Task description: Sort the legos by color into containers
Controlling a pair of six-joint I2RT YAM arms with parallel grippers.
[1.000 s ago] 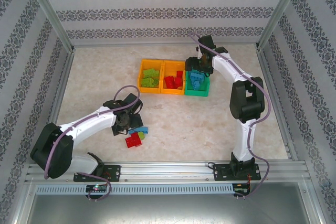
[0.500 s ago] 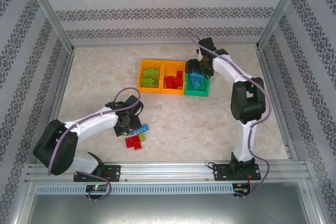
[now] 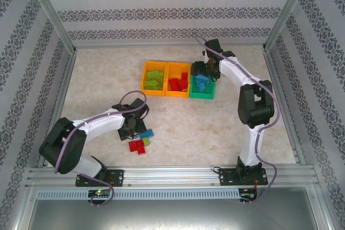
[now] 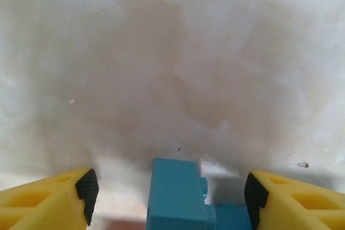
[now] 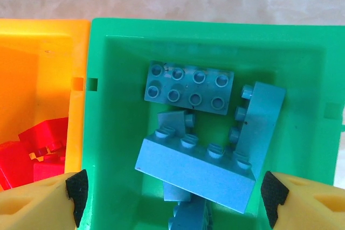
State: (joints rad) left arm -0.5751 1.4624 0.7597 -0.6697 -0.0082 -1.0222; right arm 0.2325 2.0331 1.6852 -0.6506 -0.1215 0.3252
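L gripper (image 3: 131, 129) sits low on the table (image 3: 232, 127), front-L area, jaws open. On its wrist cam a blue brick (image 4: 175, 197) lies btwn the black pads (image 4: 86, 188): clear gap on one side; the other side is cut off at the frame edge, so can't tell if it touches. The brick lies flat on the table, not lifted. Just beside it, toward the near edge, are a red brick cluster (image 3: 137, 146) and a small green brick (image 3: 146, 141), right up against each other.

Further back, mid-table, 3 bins are joined in a row. L orange bin (image 3: 143, 82) holds green bricks (image 3: 154, 79). Middle orange bin (image 3: 167, 79) holds red bricks (image 3: 177, 83). Green bin (image 3: 202, 97), on the R end, holds blue bricks (image 5: 194, 171).

R gripper (image 3: 205, 72) hangs over the green bin, jaws spread wide w/ nothing btwn them. Its wrist cam looks straight down into the bin: approx. 5 blue bricks in a loose pile. One lies flat, studs up, at the far side, and a long one lies tilted across the middle.
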